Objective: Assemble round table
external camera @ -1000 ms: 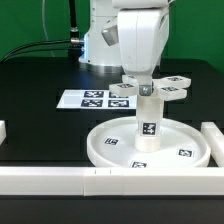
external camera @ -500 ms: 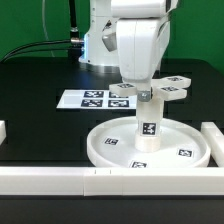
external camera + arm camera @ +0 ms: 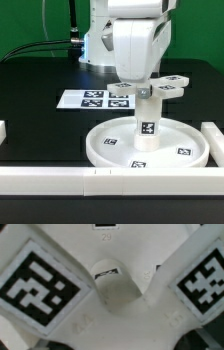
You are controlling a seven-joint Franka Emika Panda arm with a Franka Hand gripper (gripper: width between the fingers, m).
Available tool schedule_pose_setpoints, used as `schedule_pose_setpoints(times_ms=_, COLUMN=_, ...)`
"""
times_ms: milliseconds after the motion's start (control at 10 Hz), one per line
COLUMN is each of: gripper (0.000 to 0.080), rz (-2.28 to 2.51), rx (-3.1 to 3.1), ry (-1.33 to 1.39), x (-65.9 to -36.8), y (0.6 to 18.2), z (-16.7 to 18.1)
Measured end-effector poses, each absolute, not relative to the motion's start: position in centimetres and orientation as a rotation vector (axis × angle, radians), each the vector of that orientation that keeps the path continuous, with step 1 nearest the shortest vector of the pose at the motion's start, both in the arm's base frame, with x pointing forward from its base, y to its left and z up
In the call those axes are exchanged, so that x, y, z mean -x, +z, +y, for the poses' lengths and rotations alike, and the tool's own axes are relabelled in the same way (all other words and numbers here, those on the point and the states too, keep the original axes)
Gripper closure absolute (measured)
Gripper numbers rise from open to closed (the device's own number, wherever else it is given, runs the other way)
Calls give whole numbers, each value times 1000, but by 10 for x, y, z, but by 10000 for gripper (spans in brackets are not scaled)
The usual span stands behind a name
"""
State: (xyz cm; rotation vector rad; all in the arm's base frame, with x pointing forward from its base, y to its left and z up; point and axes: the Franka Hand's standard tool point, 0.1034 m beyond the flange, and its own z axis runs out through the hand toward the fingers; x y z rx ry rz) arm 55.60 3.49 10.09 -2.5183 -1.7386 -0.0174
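Observation:
The large round disc [image 3: 100, 150] lies flat on the black table. The short cylinder leg [image 3: 147, 128] stands upright at its centre. The cross-shaped piece [image 3: 170, 86] sits on top of the leg, its tagged arms sticking out to the exterior view's left and right and behind. My gripper [image 3: 143, 92] reaches straight down over the middle of the cross-shaped piece and is shut on it; the hand hides most of the fingers. In the wrist view the cross-shaped piece [image 3: 115, 308] fills the picture, with two tagged arms spreading from its hub.
The marker board [image 3: 85, 99] lies behind the disc toward the exterior view's left. White border blocks run along the front [image 3: 60, 180], at the right [image 3: 212, 140] and at the left edge [image 3: 3, 130]. The arm's base [image 3: 95, 40] stands behind.
The hand has moved down a little and closed on the cross-shaped piece. The disc and leg stay in place.

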Motion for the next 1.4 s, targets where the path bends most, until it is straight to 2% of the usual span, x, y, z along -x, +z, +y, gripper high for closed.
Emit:
schedule_pose_setpoints(times_ms=100, gripper=350, rz=-1665, rx=2565, ry=-13, x=-556, y=101, z=35)
schedule_pose_setpoints(times_ms=600, gripper=348, rz=-665, rx=2945, ry=58, x=-551, y=99, z=33)
schedule_pose_setpoints(times_ms=1200, gripper=348, rz=-59, rx=3034, ry=41, x=-553, y=99, z=36)
schedule_pose_setpoints(times_ms=1400, gripper=348, rz=349, rx=2988, ry=21, x=-551, y=99, z=35)
